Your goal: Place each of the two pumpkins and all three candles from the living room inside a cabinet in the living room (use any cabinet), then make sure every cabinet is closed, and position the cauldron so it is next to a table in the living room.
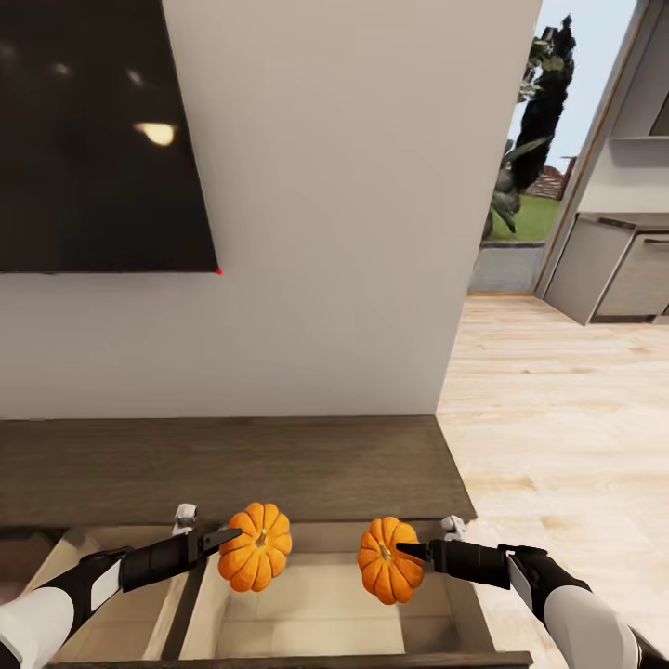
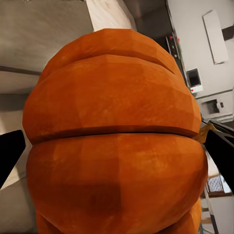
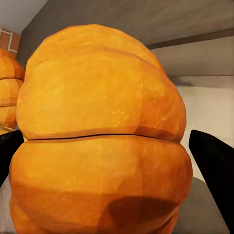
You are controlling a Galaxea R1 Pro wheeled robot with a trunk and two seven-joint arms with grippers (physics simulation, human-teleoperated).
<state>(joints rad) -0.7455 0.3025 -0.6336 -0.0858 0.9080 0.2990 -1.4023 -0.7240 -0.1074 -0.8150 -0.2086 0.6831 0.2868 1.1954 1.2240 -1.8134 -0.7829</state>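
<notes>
With each gripper, left and right, clamping a pumpkin over the cabinet's open drawer, lower both well inside before you release.

Ahead of the grippers, a white wall carries a black TV screen; pale wood floor spreads rightward.

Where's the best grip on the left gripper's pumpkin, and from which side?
Across the top and underside, coming in from the side, as the left gripper does now: its fingers straddle the left pumpkin from top to underside, stem facing the camera. The short stem is likely too small to pinch. The pumpkin hangs over the open drawer of the cabinet.
</notes>
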